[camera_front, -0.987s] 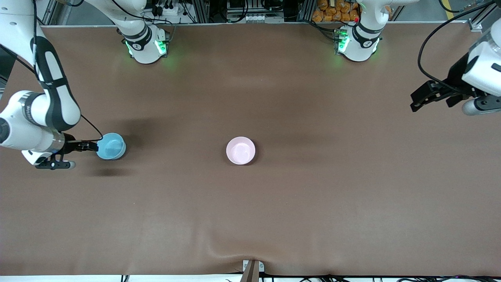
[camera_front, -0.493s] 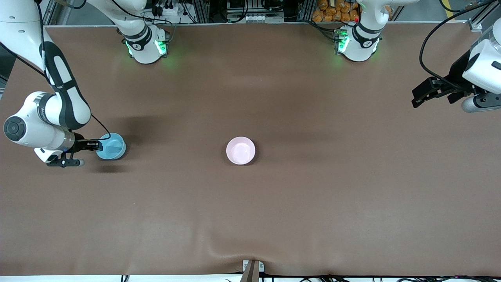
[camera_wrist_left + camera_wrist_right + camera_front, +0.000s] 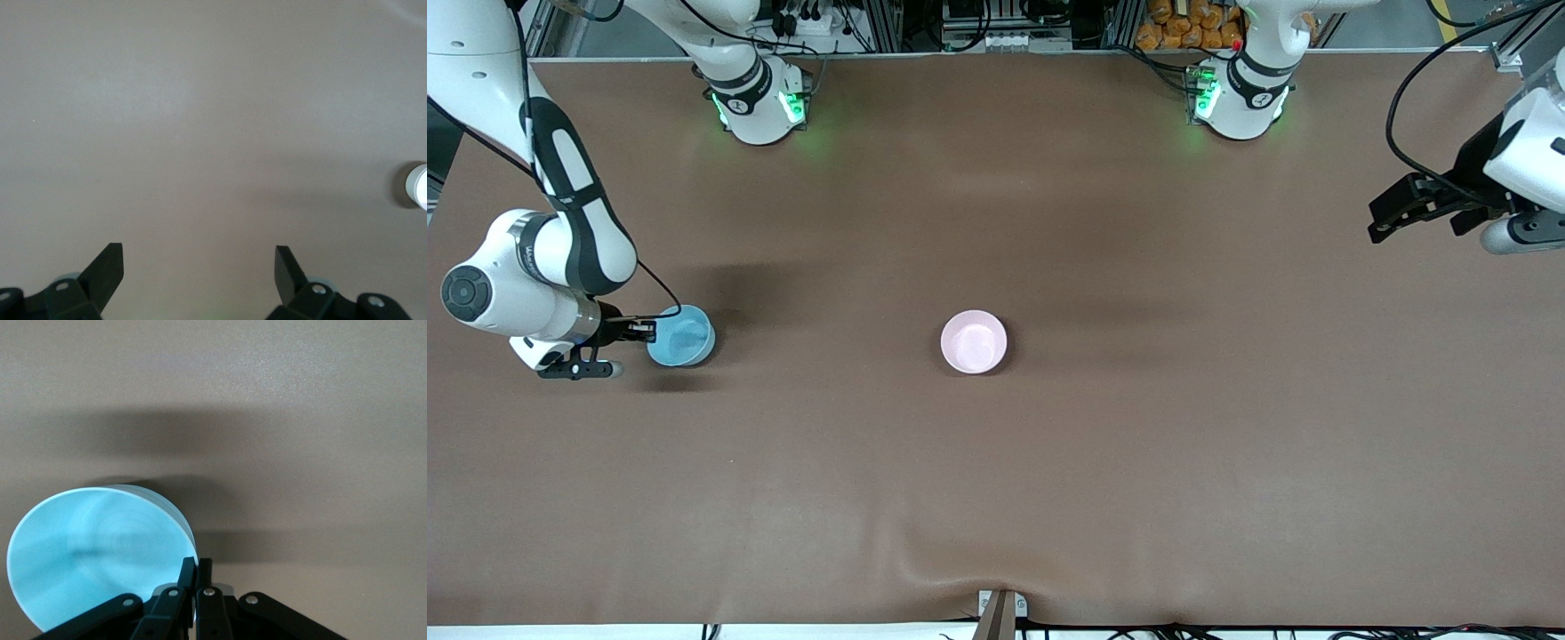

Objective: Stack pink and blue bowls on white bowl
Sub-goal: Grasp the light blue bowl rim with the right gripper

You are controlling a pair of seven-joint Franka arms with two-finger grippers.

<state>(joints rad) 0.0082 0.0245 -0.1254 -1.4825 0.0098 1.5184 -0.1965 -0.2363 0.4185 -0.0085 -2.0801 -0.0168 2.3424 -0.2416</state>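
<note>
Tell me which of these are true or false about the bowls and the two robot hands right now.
1. The right gripper is shut on the rim of the blue bowl. True.
2. The blue bowl already sits inside the pink bowl. False: the two are apart, the blue one toward the right arm's end of the table.
3. The left gripper is open and holds nothing. True.
4. The left gripper hovers over the pink bowl. False: it is over bare table at the left arm's end.
5. The pink bowl stands near the middle of the table. True.
</note>
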